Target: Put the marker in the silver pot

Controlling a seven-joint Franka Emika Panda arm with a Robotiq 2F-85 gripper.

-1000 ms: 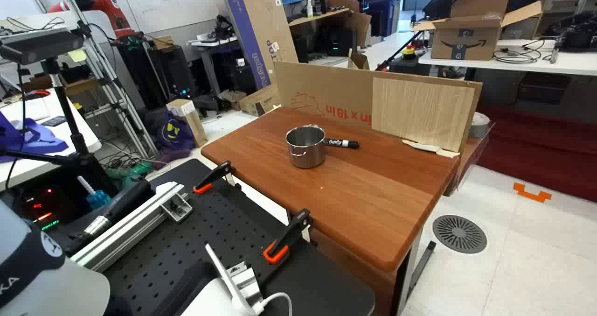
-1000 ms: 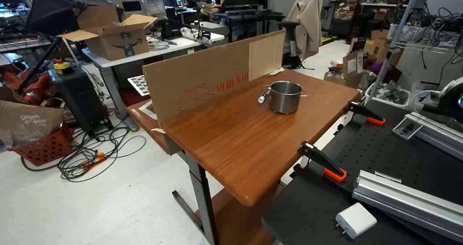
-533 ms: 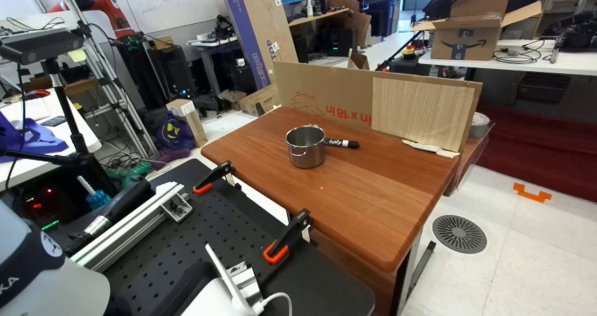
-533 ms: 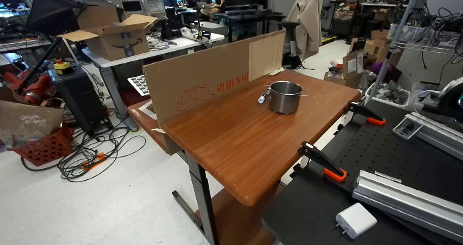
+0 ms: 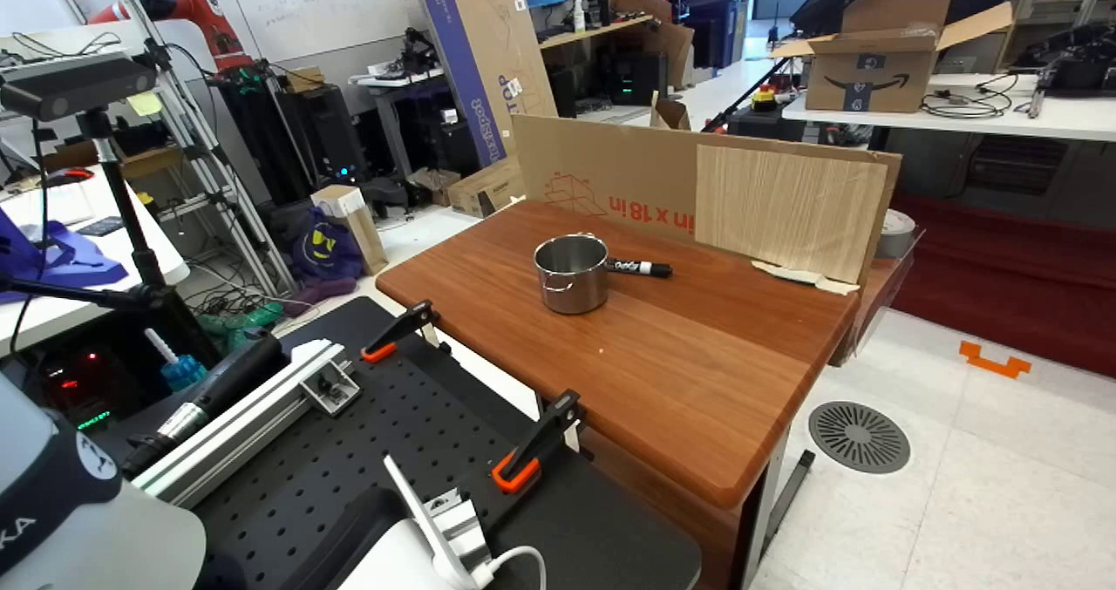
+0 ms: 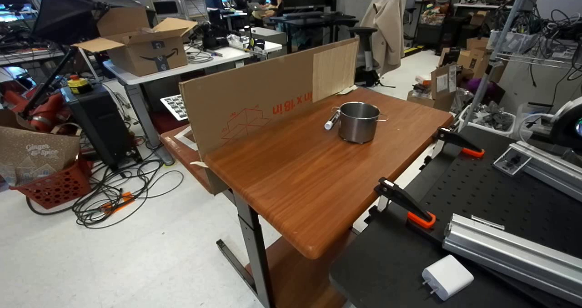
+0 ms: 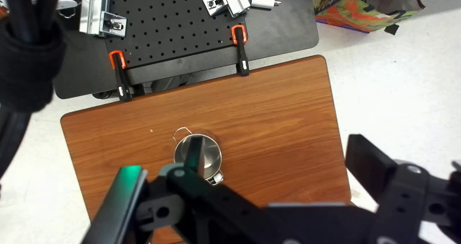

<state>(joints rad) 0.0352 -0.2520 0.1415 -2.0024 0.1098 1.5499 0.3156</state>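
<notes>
Tool (image 7: 276, 154): its fingers (image 7: 371, 161) are standing wide apart and gripping nothing in the wrist view. Neither exterior view is showing it, so whether it is travelling I cannot tell.

Desk (image 7: 284, 107): over the last second nothing on it has been visibly shifting in both exterior views. That stillness is likely meaning that the grasp is yet to come and the task is standing at its start.

Silver pot (image 6: 358, 125): it is standing upright on the desk, mouth up; in the wrist view a finger is crossing in front of it, and what is showing of its inside is bare metal.

Marker (image 5: 641, 267): it is lying on the desk, outside the pot and just beside it; in an exterior view one end is hiding behind the pot. Whether the two are touching, I cannot tell. Its other end is pointing clear, so it is looking like the better hold.

Handle (image 6: 334, 108): it is sticking out on the marker's side, so a finger coming down there could be catching it and dragging the pot.

Cardboard panel (image 5: 610, 167): it is standing upright beyond the marker, seemingly leaving room for the tool.
</notes>
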